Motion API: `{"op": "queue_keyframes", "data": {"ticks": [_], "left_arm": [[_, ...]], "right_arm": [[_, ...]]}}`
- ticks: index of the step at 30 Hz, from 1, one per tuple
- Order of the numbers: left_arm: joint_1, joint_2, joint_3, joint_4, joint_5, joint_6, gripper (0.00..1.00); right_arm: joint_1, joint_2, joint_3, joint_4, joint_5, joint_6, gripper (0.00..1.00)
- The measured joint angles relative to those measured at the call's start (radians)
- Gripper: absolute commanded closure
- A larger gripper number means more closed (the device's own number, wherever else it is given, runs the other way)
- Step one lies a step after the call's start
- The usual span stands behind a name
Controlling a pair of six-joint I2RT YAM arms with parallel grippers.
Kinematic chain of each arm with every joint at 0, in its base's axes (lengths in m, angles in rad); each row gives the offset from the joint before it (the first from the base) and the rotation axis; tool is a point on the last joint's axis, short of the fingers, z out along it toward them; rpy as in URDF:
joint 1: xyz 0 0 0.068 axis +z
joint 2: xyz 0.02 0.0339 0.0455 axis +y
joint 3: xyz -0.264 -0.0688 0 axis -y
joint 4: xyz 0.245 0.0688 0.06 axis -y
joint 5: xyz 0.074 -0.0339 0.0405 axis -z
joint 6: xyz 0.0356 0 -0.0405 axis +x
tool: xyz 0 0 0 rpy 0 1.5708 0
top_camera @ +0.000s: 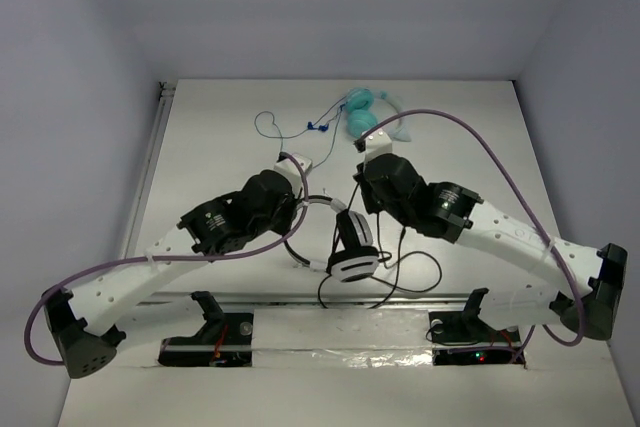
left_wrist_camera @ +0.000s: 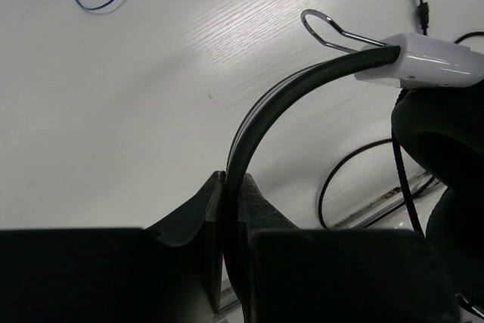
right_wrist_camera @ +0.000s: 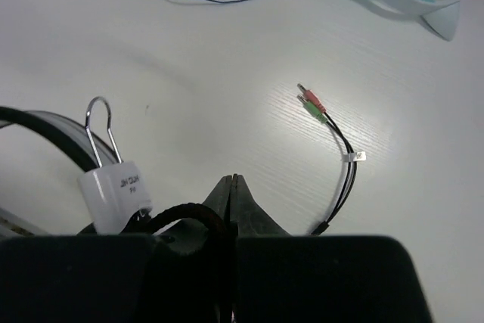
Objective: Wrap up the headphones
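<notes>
The headphones [top_camera: 352, 252] are held up off the table between my two arms near the table's front, one white earcup facing up. Their dark cable [top_camera: 415, 265] loops to the right of that earcup. My left gripper [left_wrist_camera: 231, 187] is shut on the black headband [left_wrist_camera: 261, 115], which arcs up to a white slider [left_wrist_camera: 423, 66]. In the right wrist view my right gripper [right_wrist_camera: 234, 187] is shut, and a loop of the braided cable [right_wrist_camera: 181, 211] runs into its jaws. The cable's end, with pink and green plugs [right_wrist_camera: 311, 102], rests on the table just ahead of it.
Smaller teal headphones [top_camera: 362, 112] lie at the back of the table, and their thin blue cable [top_camera: 285, 127] trails to the left. Grey walls stand close on three sides. Both arm bases sit at the table's near edge [top_camera: 330, 332].
</notes>
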Motion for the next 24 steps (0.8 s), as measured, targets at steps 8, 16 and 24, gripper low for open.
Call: {"op": "queue_keyframes", "data": {"ticks": [8, 16, 24], "left_arm": [[0.002, -0.026, -0.006, 0.058, 0.07, -0.002, 1.0], [0.002, -0.066, 0.027, 0.056, 0.098, -0.014, 1.0], [0.002, -0.081, 0.093, 0.071, 0.075, -0.043, 1.0]], "right_arm": [[-0.112, 0.006, -0.098, 0.17, -0.137, 0.015, 0.81], [-0.177, -0.027, -0.399, 0.501, -0.397, 0.094, 0.81], [-0.256, -0.108, -0.581, 0.839, -0.612, 0.171, 0.66]]}}
